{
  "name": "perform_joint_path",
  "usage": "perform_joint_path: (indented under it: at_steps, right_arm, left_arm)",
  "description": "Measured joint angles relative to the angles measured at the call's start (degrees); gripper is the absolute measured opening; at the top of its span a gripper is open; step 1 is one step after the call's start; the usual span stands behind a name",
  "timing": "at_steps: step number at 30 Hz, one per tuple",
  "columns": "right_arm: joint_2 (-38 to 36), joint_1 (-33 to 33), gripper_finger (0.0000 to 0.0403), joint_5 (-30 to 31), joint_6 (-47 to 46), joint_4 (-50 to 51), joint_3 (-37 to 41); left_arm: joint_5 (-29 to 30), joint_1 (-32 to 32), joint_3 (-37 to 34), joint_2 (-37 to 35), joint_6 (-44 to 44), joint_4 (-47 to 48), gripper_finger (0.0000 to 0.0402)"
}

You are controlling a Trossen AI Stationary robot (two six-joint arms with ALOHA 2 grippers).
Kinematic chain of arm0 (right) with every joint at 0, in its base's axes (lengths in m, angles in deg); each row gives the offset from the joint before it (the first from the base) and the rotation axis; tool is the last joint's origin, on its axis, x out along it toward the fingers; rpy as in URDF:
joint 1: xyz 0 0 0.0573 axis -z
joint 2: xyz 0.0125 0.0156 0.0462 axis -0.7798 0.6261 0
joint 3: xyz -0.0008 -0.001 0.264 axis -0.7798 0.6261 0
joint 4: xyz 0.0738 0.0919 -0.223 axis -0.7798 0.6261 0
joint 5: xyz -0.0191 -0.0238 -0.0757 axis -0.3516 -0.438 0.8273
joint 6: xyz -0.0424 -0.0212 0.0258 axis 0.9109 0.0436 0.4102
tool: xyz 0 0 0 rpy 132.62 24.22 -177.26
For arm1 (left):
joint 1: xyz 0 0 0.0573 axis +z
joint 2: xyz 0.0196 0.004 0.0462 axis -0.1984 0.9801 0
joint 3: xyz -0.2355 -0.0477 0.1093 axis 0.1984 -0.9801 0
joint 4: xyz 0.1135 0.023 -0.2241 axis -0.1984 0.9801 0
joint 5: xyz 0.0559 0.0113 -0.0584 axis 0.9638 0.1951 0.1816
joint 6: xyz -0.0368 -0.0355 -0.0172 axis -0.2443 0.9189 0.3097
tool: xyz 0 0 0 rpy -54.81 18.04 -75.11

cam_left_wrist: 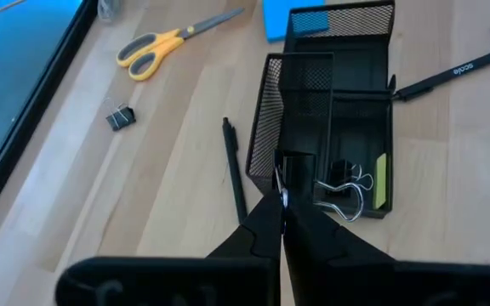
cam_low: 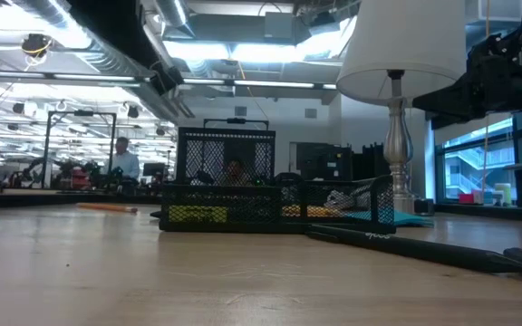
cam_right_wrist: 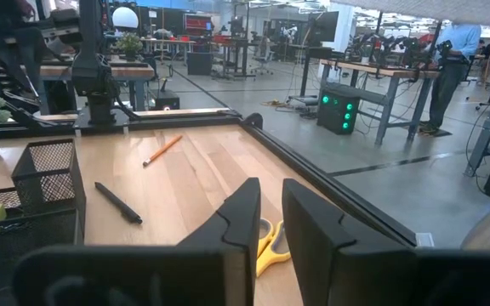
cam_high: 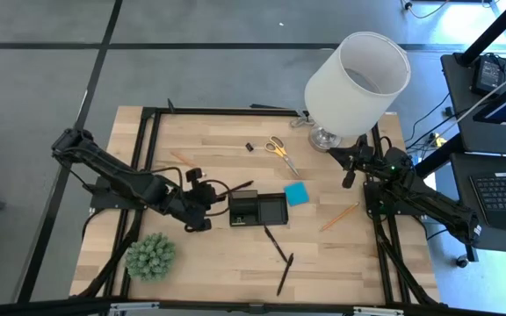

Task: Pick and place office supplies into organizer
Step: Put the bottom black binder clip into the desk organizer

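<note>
The black mesh organizer [cam_high: 257, 210] sits mid-table. My left gripper [cam_left_wrist: 281, 206] is shut over its left-end compartment, with a small black clip [cam_left_wrist: 294, 170] at its tips. Another clip [cam_left_wrist: 344, 192] and a yellow strip lie inside the organizer. Loose on the wood are the yellow-handled scissors [cam_high: 279, 149], the blue pad [cam_high: 296, 194], two black pens [cam_high: 277, 244] [cam_high: 285, 274], a third pen [cam_left_wrist: 232, 168] beside the organizer, two orange pencils [cam_high: 339, 217] [cam_high: 181, 159] and a clip [cam_high: 249, 147]. My right gripper [cam_right_wrist: 271, 217] waits near the lamp base, slightly open, to the right of the scissors. My left gripper pinches a thin silver wire handle [cam_left_wrist: 278, 182] of the small clip between its fingertips. It comes in slanting down from the table's left. The clip's black body hangs just beyond the tips, over the organizer's end compartment. Whether the clip touches the mesh cannot be told.
A big white lamp [cam_high: 357, 79] stands at the far right, its base next to my right arm. The green spiky plant ball [cam_high: 151, 255] sits near the near-left corner. A black frame borders the table. Bare wood lies along the near edge, between the plant and the pens.
</note>
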Motion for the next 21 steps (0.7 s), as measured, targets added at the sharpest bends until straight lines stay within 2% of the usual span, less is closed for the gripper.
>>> perform_joint_path:
  at_steps: [6,15,21]
  right_arm:
    - [0.0,0.0,0.0058,0.0,0.0,0.0,0.0]
    - [0.0,0.0,0.0058,0.0,-0.3,0.0,0.0]
    - [0.0,0.0,0.0058,0.0,-0.3,0.0,0.0]
  left_arm:
    - [-2.3,0.0,0.0,0.0,-0.6,-3.4,0.0002]
    - [-11.3,0.0,0.0,0.0,-13.4,-23.3,0.0002]
    - [-12.1,0.8,-0.3,2.1,-13.5,-24.8,0.0002]
